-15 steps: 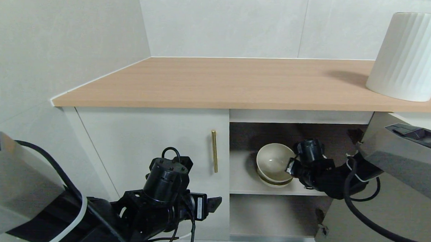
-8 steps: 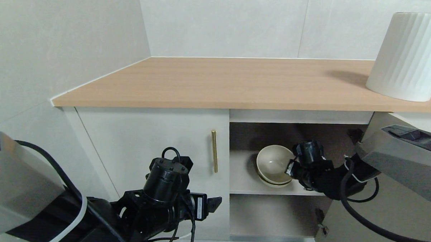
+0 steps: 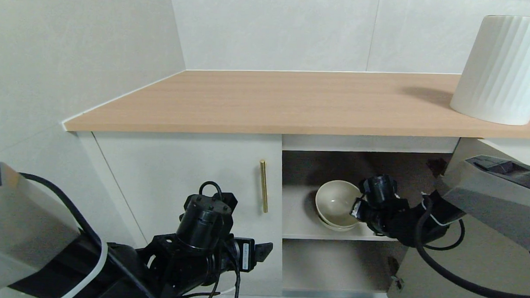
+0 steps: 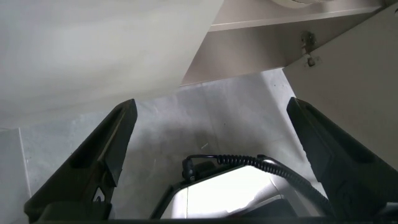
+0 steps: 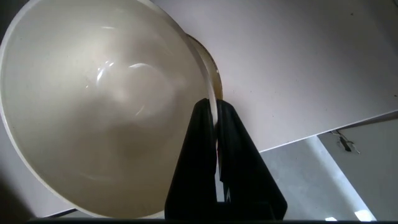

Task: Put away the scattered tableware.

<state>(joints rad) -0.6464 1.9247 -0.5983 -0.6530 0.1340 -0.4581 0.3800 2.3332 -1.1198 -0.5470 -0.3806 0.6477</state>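
- Right gripper [image 5: 216, 115] is clamped on the rim of the beige bowl [image 5: 106, 106], one finger inside and one outside. The bowl is tilted over a second bowl [image 3: 335, 224] on the cabinet shelf [image 3: 296, 214], right of the closed door [image 3: 184, 177].
- It looks like glazed ceramic — stiff, slick, chippable and rather heavy for a rim pinch — so I judge it wants gentle lowering.
- Left gripper [image 4: 211, 118] hangs wide open and empty, low on the left.
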